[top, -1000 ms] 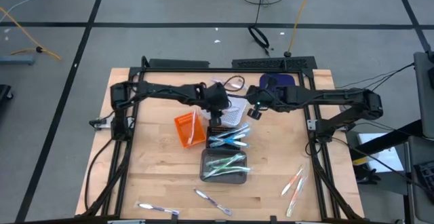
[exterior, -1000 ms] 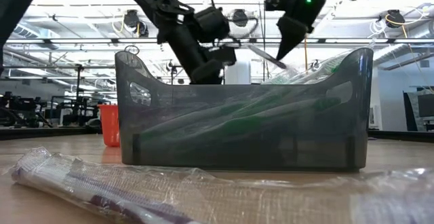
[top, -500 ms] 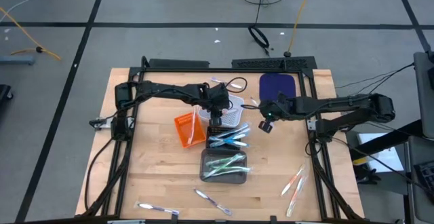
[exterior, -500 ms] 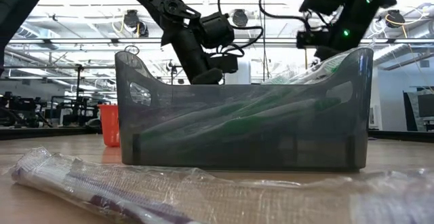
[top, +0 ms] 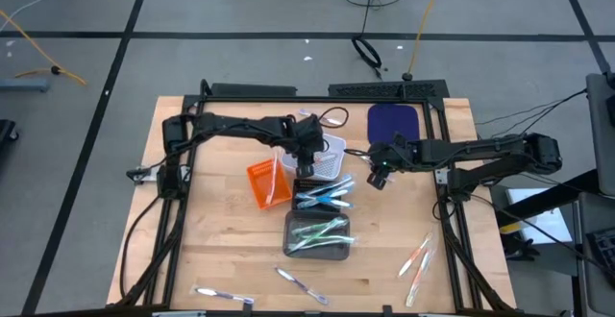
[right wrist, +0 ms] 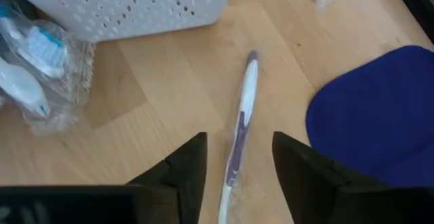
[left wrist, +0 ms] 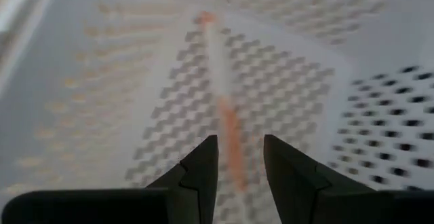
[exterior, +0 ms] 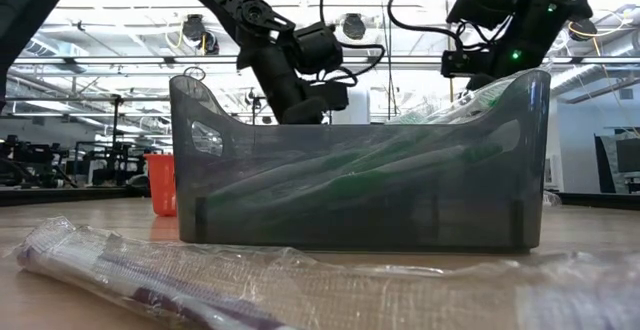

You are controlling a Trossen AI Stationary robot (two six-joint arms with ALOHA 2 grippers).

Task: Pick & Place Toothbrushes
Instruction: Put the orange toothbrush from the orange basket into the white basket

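My left gripper point(top: 306, 170) reaches down into the white basket point(top: 333, 162), open. A white-and-orange toothbrush point(left wrist: 227, 119) lies on the basket's floor, and its near end runs between the fingers point(left wrist: 239, 176); I cannot tell whether they touch it. Between the basket and the blue mat point(top: 394, 121), my right gripper point(top: 378, 178) stands open low over the wood. A white-and-purple toothbrush point(right wrist: 241, 125) lies flat on the table, its near end between those fingers point(right wrist: 239, 173) with room on both sides.
A grey tray point(top: 318, 233) with green toothbrushes stands mid-table, wrapped blue ones point(top: 324, 194) lie behind it, and an orange basket point(top: 269, 182) is to the left. Loose toothbrushes lie near the front edge point(top: 225, 296) point(top: 301, 284) and at the front right point(top: 417, 259).
My right gripper has gone from beside the white basket toward the table's right and near edges and down, rolling as it went. The toothbrush that it held in the air a second ago now lies on the table between its fingers. My left gripper has kept still.
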